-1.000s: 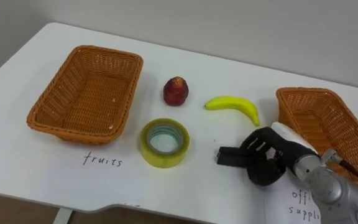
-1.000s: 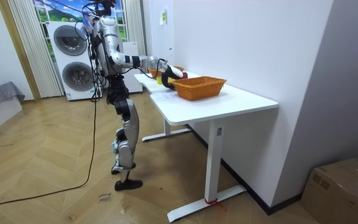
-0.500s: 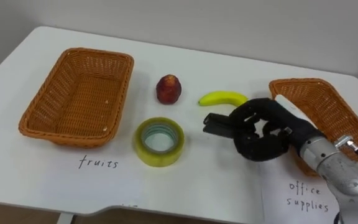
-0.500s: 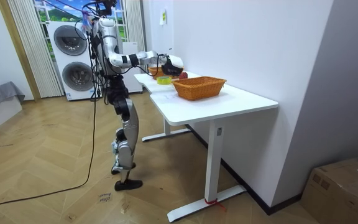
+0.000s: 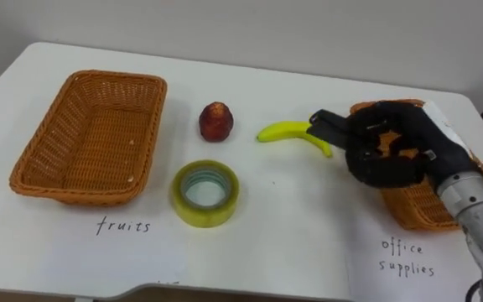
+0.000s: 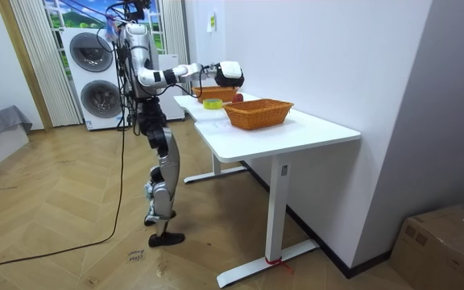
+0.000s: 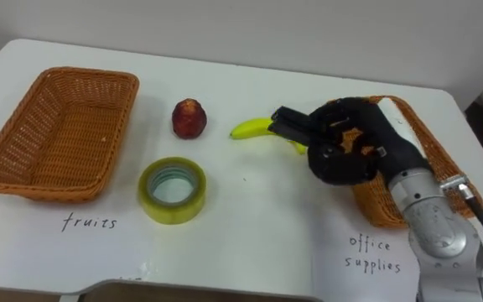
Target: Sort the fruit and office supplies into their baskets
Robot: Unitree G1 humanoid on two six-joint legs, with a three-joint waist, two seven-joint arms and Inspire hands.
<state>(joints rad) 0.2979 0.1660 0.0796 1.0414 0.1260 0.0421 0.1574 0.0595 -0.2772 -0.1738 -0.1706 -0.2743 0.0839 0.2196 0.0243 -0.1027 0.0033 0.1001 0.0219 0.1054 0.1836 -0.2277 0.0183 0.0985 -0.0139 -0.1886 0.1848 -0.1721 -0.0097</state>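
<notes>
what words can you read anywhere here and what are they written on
"fruits": handwritten on a white sheet, in front of the left basket.
"office supplies": handwritten in two lines on a white sheet, in front of the right basket.
The notice on the wall in the room view: too small to read.

Two handwritten labels are seen on the white table (image 5: 292, 220). The word "fruits" (image 5: 124, 226) is written in thin, dark, lower-case letters just in front of the left basket (image 5: 23, 172), near the table's front edge. The words "office supplies" (image 5: 407, 257) are written in the same hand on two lines, "office" above "supplies", just in front of the right basket (image 5: 405, 216). In the room view a small yellowish notice (image 6: 213, 22) is fixed to the wall, too small to be read.
</notes>
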